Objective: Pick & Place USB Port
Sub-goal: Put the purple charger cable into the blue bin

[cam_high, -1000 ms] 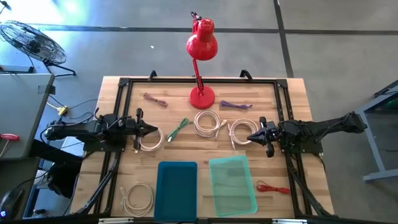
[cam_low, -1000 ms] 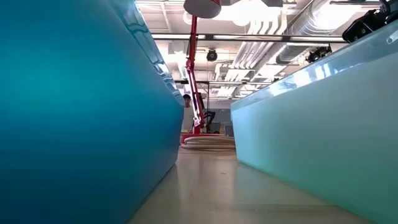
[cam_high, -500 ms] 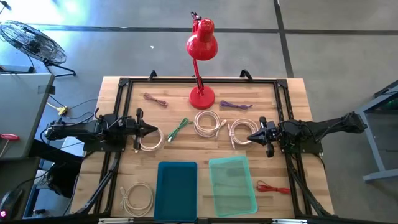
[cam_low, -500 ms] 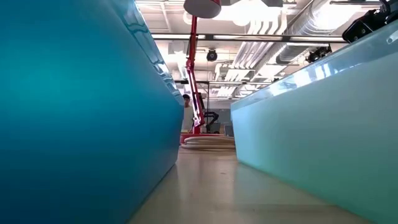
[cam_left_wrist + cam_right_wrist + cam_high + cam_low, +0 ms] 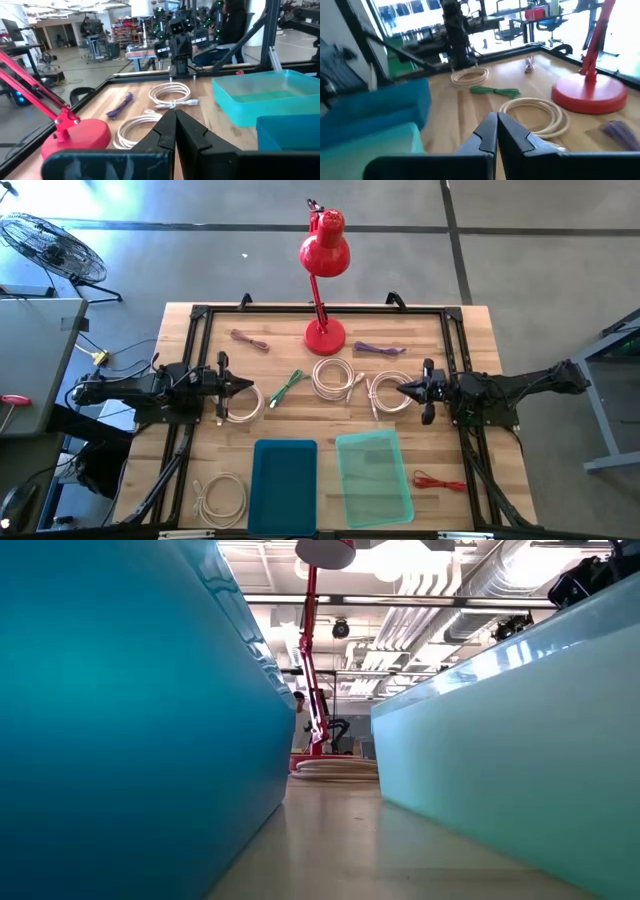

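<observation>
USB cables: several coiled and bundled cables lie loose on the desk, none yet in a bin. A white coil lies just in front of the right gripper; another white coil lies just in front of the left gripper.
Other cables: a cream coil in the middle, a green bundle, a purple bundle, a brownish bundle at the far side, a red cable and a white coil at the near side.
Right gripper: jaws together, holding nothing, tip well above the nearest coil.
Left gripper: jaws together, empty, facing its own coil.
Step in hand: judged to be the start of a pick; nothing is grasped.
How to do it well: part the jaws before coming down, straddle one strand of the loop or the plug end instead of the whole coil, close fully, then lift straight so the loops do not drag a neighbour.
Bins: a deep blue bin and a pale translucent teal bin stand side by side at the near edge; which one takes which cable I cannot tell.
Materials: cables look limp, smooth, rubbery, likely to uncoil or slip; bins are rigid plastic with straight walls; the desk is pale wooden planks in a black frame.
Lamp: a glossy red lamp with round base stands at the far middle, clear of both arms.
</observation>
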